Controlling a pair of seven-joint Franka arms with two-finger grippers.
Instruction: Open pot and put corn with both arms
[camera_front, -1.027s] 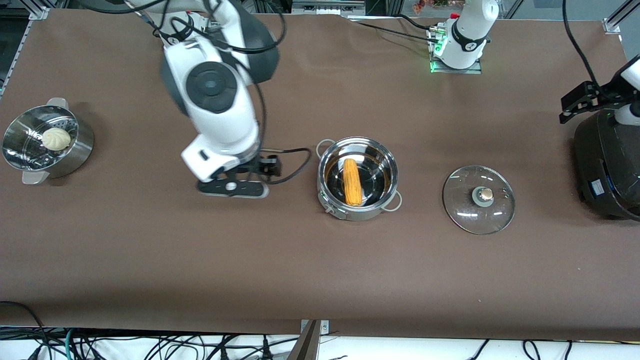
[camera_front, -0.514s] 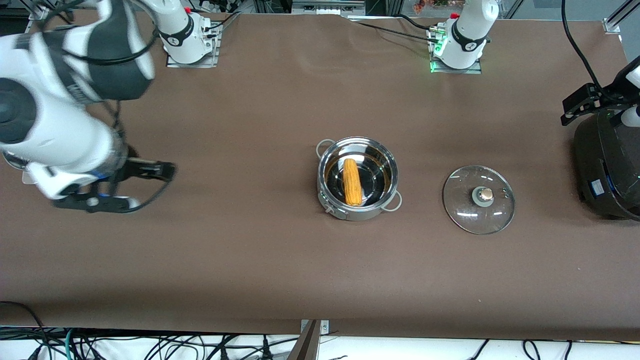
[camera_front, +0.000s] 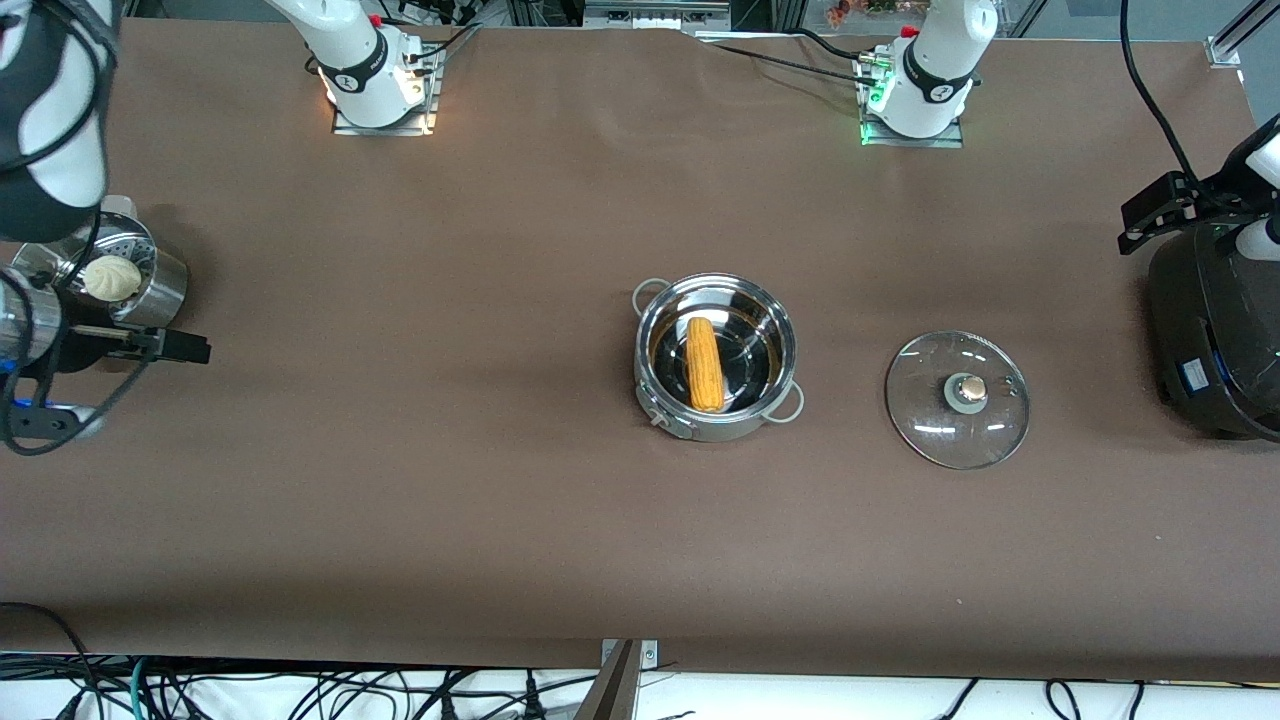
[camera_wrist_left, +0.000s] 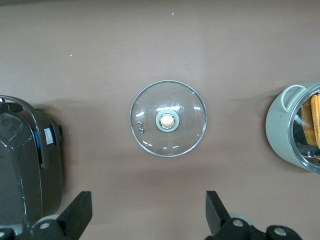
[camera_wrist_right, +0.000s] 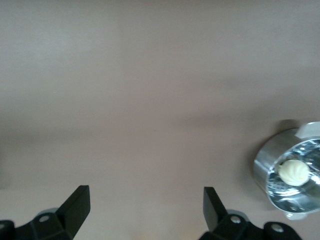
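**Corn in the pot, lid off beside it**

The corn (camera_front: 705, 364) lies inside the open pot (camera_front: 716, 356) mid-counter, and the glass lid (camera_front: 957, 399) sits flat on the counter (camera_front: 500, 500) beside it, toward the left arm's end. Left hand (camera_wrist_left: 145, 220) hangs by the black cooker (camera_front: 1215, 330), fingers spread wide, empty. Right hand (camera_wrist_right: 145, 212) is up at its own end, beside the steamer bowl (camera_front: 150, 285) with the bun (camera_front: 111, 277), fingers spread, holding nothing.
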